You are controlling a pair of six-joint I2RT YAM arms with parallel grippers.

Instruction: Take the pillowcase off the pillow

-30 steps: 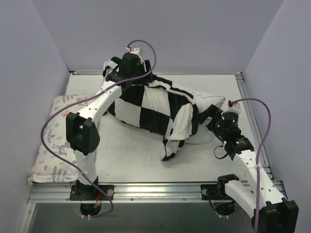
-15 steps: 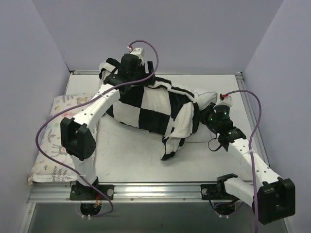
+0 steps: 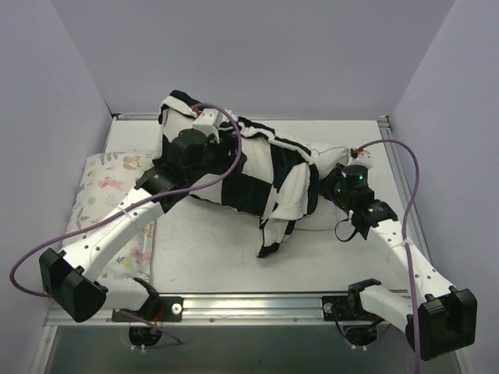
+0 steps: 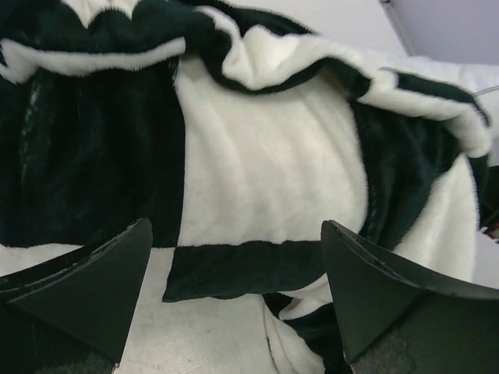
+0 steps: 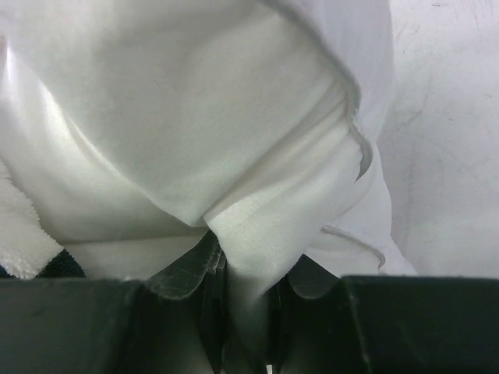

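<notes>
Black-and-white checked pillowcase [image 3: 249, 178] mostly still on the pillow [image 3: 327, 154], mid-tabletop [image 3: 210, 257].
Two pillows are counted, the plain white one and a floral-print pillow [image 3: 105, 183] laid at the left edge, along with one pillowcase. The left arm is stretched low, and its left pincer [image 4: 234, 257] is held open just above the checked plush with nothing gripped. The right pincer [image 5: 238, 304] is clamped on the white pillow's exposed right corner. Since a second ago the left elbow has been dropped toward the near left, and the wrist drawn back from the far edge.
</notes>
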